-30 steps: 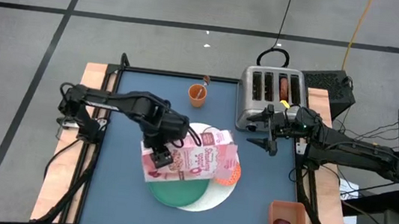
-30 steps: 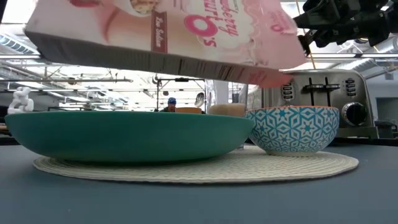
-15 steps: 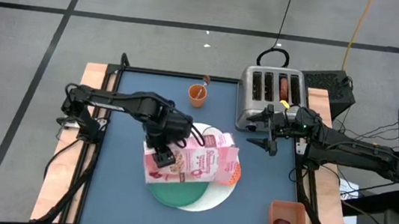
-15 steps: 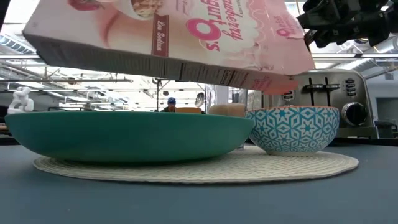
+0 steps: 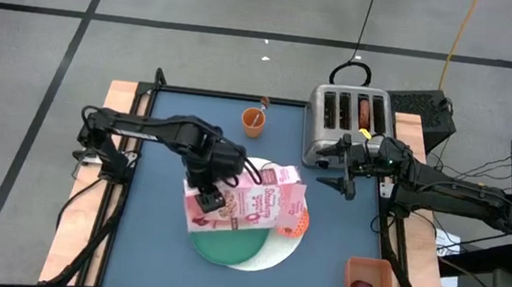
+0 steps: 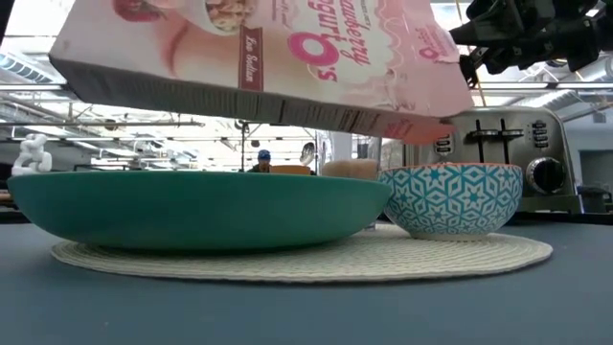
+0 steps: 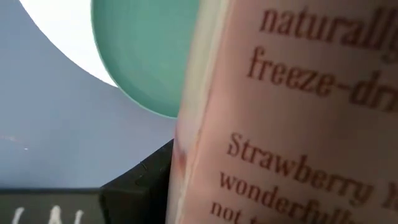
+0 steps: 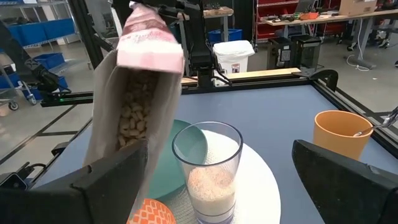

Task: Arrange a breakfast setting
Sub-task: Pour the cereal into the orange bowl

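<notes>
Above the green plate [image 5: 225, 246], left tool [image 5: 208, 199] clamped on pink cereal box [image 5: 247, 207], tilted further; right tool [image 5: 339, 185] apart, unmoved

We see a grey floor [image 5: 204, 2] crossed by dark lines [image 5: 249, 35], with a yellow cable [image 5: 457, 36] trailing across it. Beyond the table stand blue bins [image 8: 37, 30], a white waste bin [image 8: 234, 56] and far workbenches [image 8: 311, 18].
</notes>
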Controlling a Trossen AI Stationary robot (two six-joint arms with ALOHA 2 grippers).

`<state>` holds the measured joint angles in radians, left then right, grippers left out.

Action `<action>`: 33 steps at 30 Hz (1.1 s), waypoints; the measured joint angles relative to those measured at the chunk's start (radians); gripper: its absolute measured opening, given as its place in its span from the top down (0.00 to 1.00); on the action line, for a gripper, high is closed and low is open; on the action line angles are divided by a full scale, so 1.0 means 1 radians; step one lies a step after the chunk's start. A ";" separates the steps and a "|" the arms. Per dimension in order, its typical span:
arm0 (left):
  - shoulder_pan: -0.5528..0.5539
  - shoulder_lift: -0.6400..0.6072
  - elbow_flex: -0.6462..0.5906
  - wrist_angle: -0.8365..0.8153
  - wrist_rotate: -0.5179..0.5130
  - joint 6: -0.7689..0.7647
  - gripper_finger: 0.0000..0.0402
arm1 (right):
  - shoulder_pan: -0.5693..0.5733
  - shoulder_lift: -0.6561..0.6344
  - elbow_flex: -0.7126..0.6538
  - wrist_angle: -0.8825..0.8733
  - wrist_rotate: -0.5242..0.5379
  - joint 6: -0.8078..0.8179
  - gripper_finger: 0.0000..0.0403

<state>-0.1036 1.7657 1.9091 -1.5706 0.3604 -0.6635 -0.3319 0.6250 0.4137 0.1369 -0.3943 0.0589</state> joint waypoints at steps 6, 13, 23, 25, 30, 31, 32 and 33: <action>0.008 0.000 0.000 0.000 0.029 -0.006 0.51 | 0.000 0.000 0.000 0.000 0.000 -0.003 0.02; 0.012 -0.002 0.000 0.000 0.050 0.008 0.51 | 0.000 0.000 0.000 0.000 0.000 -0.016 0.02; 0.021 -0.002 0.000 -0.001 0.063 0.001 0.51 | 0.000 0.000 0.000 0.000 0.000 -0.019 0.02; 0.021 -0.002 0.000 -0.001 0.081 0.023 0.51 | 0.000 0.000 0.000 0.000 0.000 -0.019 0.02; 0.029 -0.002 0.011 -0.006 0.099 -0.004 0.51 | 0.000 0.000 0.000 0.000 0.000 -0.021 0.02; 0.030 -0.001 0.023 -0.007 0.099 -0.002 0.51 | 0.000 0.000 0.000 0.000 0.000 -0.020 0.02; 0.031 -0.001 0.041 -0.005 0.100 0.005 0.51 | 0.000 0.000 0.000 0.000 0.000 -0.021 0.02; 0.031 -0.001 0.060 -0.001 0.098 0.012 0.51 | 0.000 0.000 0.000 0.000 0.000 -0.021 0.02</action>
<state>-0.0723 1.7651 1.9690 -1.5719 0.4582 -0.6516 -0.3317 0.6250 0.4137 0.1371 -0.3943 0.0383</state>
